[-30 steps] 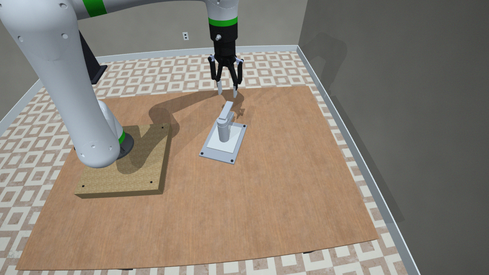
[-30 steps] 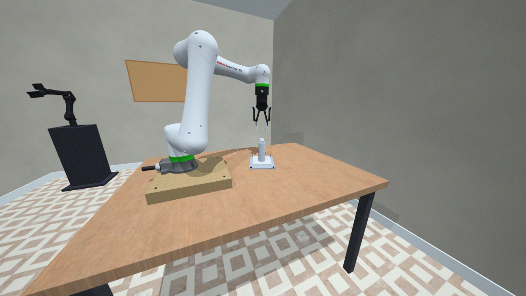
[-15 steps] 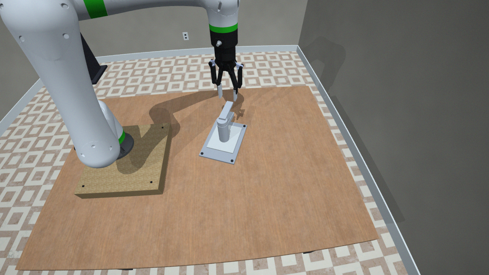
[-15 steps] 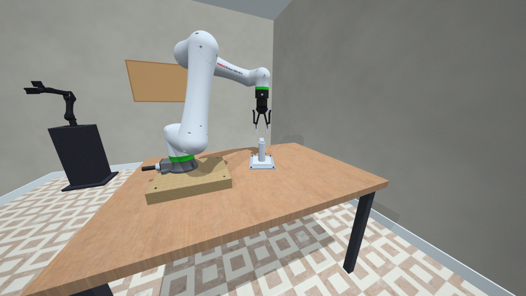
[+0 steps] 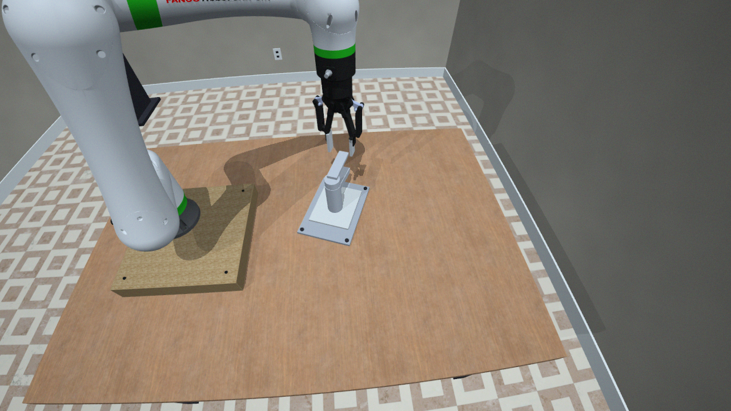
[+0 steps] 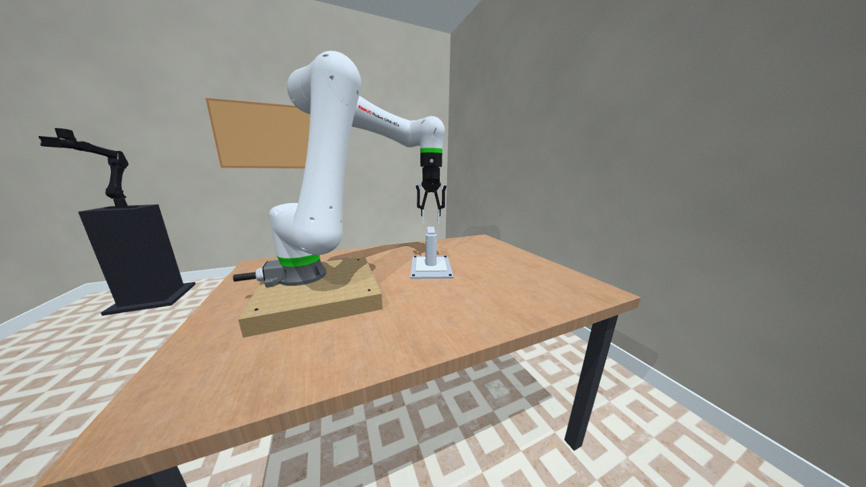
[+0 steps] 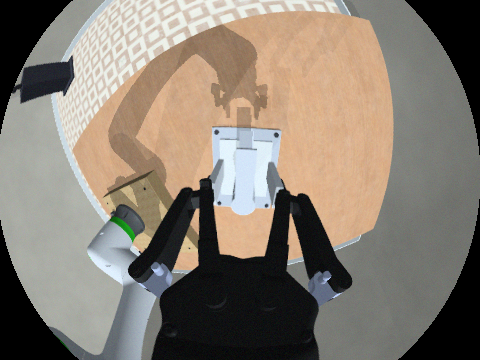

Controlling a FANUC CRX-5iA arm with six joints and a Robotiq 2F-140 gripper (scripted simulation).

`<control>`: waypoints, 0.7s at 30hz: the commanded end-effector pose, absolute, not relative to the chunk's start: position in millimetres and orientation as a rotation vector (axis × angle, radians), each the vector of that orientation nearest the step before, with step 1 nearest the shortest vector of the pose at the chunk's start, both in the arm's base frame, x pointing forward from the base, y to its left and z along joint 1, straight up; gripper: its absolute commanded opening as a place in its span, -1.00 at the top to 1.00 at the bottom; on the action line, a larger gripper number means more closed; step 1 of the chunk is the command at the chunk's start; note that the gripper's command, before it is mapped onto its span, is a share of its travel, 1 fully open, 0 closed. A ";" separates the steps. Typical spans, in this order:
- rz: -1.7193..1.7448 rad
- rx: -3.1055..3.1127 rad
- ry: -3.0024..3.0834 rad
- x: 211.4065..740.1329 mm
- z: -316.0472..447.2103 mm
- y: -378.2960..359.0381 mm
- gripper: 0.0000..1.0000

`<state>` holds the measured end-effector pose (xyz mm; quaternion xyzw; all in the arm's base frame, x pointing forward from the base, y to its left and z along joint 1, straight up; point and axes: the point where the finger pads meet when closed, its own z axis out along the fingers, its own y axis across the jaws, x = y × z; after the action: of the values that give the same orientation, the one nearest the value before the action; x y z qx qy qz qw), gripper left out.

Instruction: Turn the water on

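Note:
A grey tap [image 5: 334, 196] [image 6: 430, 251] [image 7: 244, 200] stands upright on a square grey base plate [image 5: 314, 229] [image 6: 417, 273] [image 7: 222, 136] near the middle of the table. Its flat lever [image 5: 337, 166] [image 6: 431, 230] [image 7: 246, 170] lies on top of the post and reaches toward the far side of the table. My gripper [image 5: 341, 145] [image 6: 430, 216] [image 7: 245, 169] points straight down just above the lever's far end, fingers partly open with nothing between them. In the wrist view the fingertips stand either side of the lever, apart from it.
The arm's base sits on a wooden block [image 5: 214, 255] [image 6: 314, 302] at the table's left. A black stand with a small robot arm [image 6: 130, 254] is on the floor beyond the table. The table's far edge [image 5: 409, 132] lies well behind the tap.

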<state>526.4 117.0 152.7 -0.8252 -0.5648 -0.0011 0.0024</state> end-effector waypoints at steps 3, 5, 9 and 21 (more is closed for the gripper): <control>-0.004 -2.589 -1.772 526.6 148.2 117.0 0.19; -0.004 -2.589 -1.772 526.6 147.2 117.0 0.19; -0.004 -2.589 -1.772 526.6 146.2 117.0 0.19; -0.004 -2.589 -1.772 526.6 146.0 117.0 0.19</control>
<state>526.5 117.0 145.8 -0.8252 -0.5648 -0.0011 0.0024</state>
